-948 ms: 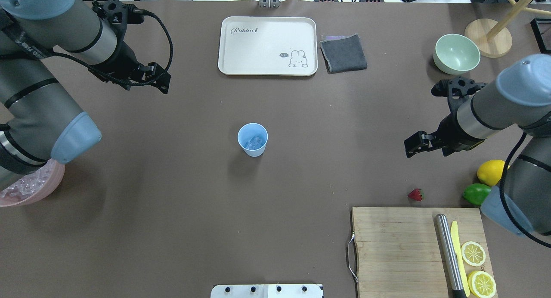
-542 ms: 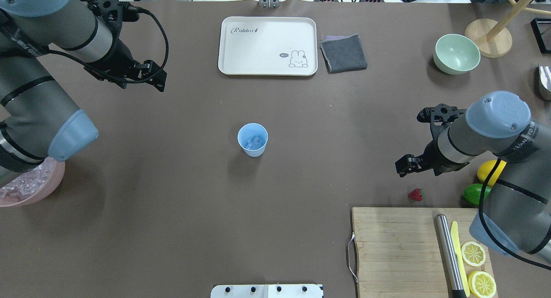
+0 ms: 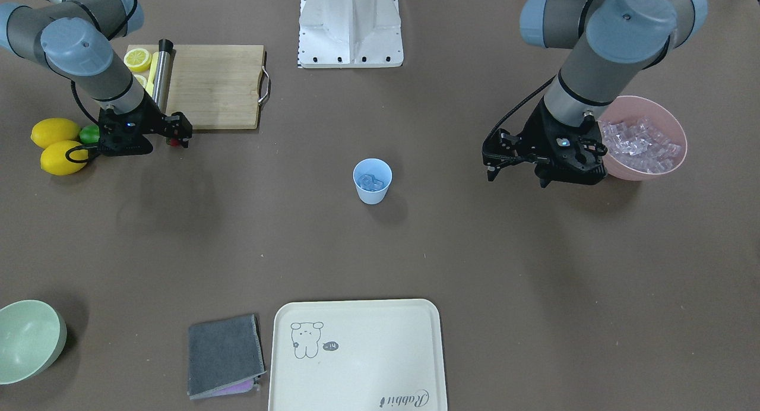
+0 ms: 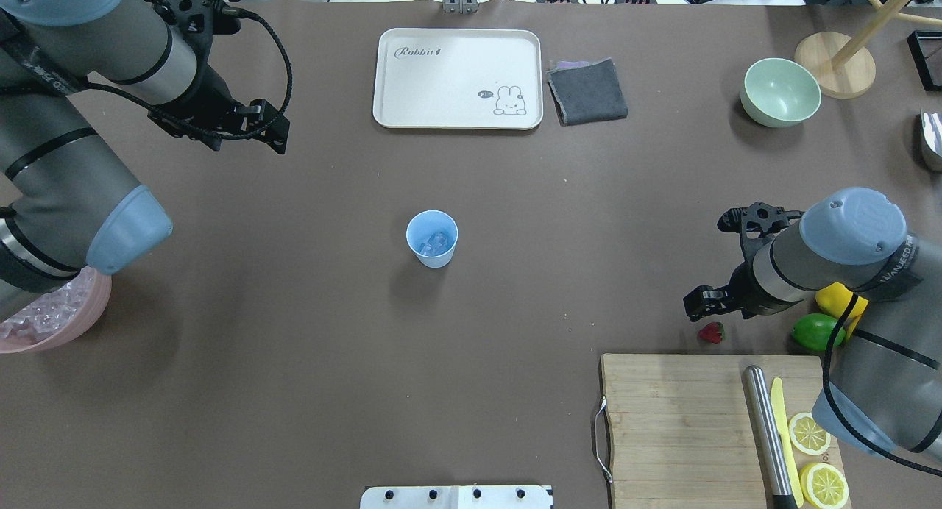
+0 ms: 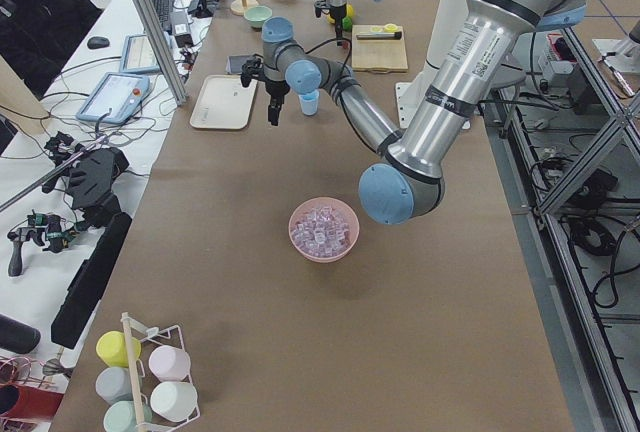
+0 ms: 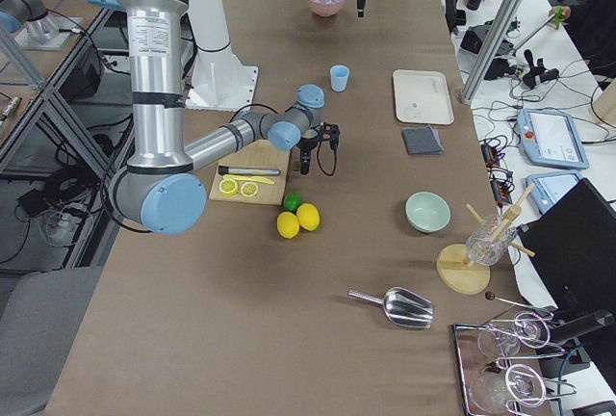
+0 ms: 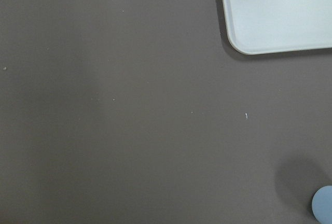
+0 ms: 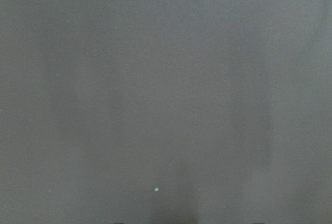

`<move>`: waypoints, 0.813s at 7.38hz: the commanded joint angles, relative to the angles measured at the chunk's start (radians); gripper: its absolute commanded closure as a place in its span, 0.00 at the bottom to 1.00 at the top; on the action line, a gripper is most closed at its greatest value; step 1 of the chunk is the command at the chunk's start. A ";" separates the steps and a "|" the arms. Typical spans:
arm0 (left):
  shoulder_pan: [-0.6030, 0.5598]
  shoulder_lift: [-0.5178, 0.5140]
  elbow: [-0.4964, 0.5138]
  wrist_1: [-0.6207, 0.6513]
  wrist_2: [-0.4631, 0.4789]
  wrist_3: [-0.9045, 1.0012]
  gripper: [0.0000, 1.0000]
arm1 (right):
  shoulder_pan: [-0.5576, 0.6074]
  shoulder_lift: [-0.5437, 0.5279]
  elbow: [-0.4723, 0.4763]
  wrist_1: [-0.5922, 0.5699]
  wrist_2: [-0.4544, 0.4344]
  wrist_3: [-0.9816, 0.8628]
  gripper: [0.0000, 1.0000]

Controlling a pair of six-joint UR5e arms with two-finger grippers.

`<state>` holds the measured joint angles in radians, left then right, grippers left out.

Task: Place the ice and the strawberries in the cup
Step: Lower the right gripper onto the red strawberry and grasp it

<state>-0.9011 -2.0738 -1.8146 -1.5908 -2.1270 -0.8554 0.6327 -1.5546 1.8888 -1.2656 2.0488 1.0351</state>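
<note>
Seen from overhead, the cup [image 4: 432, 238] stands upright at the table's centre, a small pale blue tapered tumbler. A few clear, glassy ice cubes [image 4: 436, 242] lie in its bottom. More ice fills the pink bowl [image 4: 97, 308] at about 8 o'clock from the cup, well in from the table's edge. The strawberry [image 4: 711, 333], tiny, red and green-topped, lies on the table at 4 o'clock from the cup, just off the cutting board's [image 4: 677, 428] far edge. The right gripper [image 4: 695, 307] hangs close at the berry's 11 o'clock, fingers parted and holding nothing. The left gripper [image 4: 276, 135] hovers at the cup's 10 o'clock, well apart, its fingers likewise spread and empty.
</note>
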 commanded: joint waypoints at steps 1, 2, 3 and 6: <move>0.001 -0.002 0.000 0.000 0.001 -0.014 0.03 | -0.014 0.002 -0.004 0.000 -0.001 0.000 0.15; 0.002 -0.002 0.000 0.000 -0.001 -0.016 0.03 | -0.022 0.002 -0.004 0.002 -0.001 0.000 0.18; 0.002 -0.002 0.003 0.000 0.001 -0.016 0.03 | -0.024 -0.001 -0.004 0.002 -0.001 -0.001 0.26; 0.004 -0.002 0.001 0.000 0.005 -0.034 0.02 | -0.030 -0.001 -0.005 0.000 0.001 -0.004 1.00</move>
<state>-0.8980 -2.0755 -1.8121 -1.5907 -2.1231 -0.8782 0.6059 -1.5553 1.8842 -1.2646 2.0482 1.0333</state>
